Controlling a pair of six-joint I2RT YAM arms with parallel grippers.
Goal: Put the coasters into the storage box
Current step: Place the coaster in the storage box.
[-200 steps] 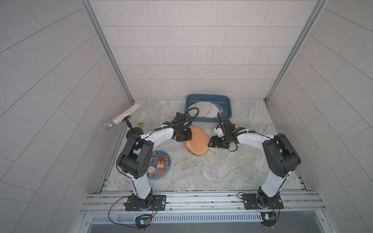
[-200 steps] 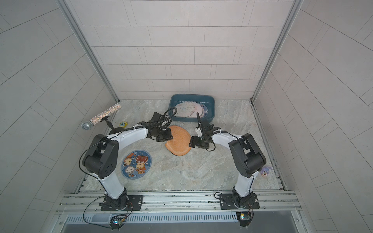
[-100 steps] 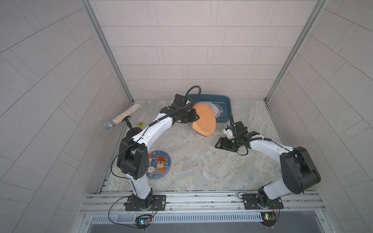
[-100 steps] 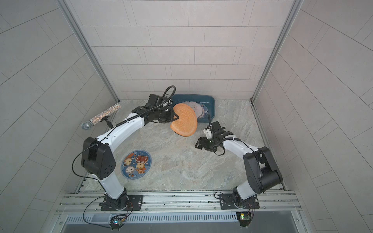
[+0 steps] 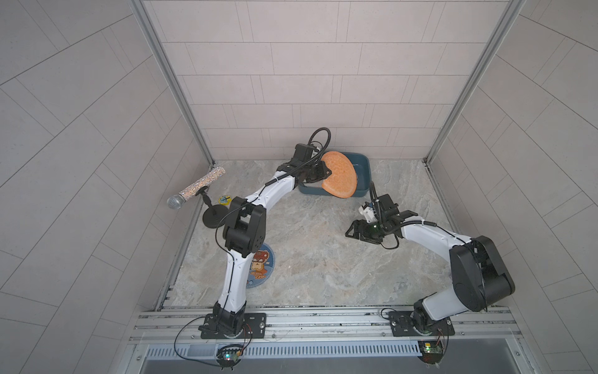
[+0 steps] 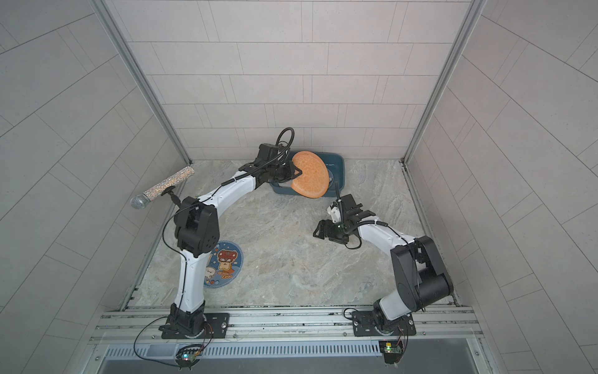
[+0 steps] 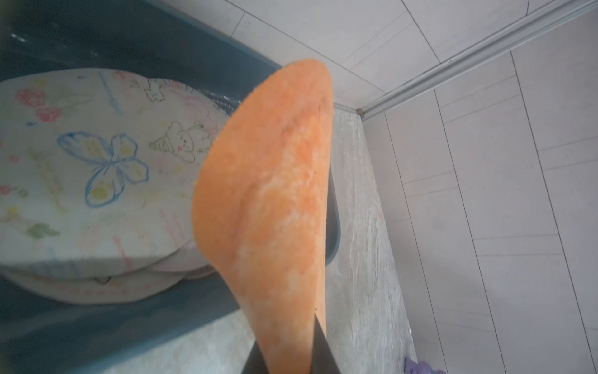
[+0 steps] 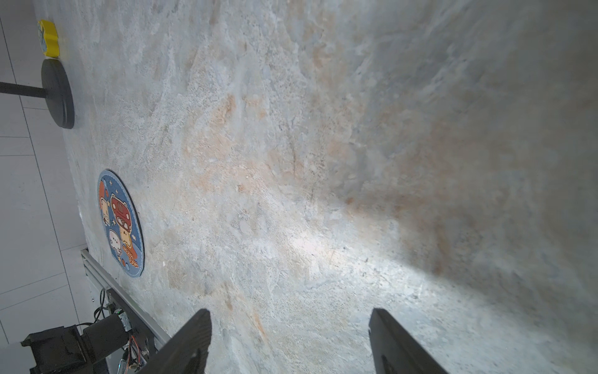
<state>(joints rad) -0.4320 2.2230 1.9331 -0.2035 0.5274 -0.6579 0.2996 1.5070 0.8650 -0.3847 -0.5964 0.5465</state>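
Swung across to above the storage box [image 5: 310, 190] with the orange coaster [image 5: 339, 176] pinched in the left gripper [image 5: 326, 171], ready for release; right gripper [image 8: 290, 314] backed off, spread wide, empty.

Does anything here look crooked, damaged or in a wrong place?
Yes. The orange coaster, pinched at its edge by the left tool, is creased at the grip and hangs tilted over the box. Inside, the coasters lie shifted, not stacked evenly. One blue coaster lies on the table.
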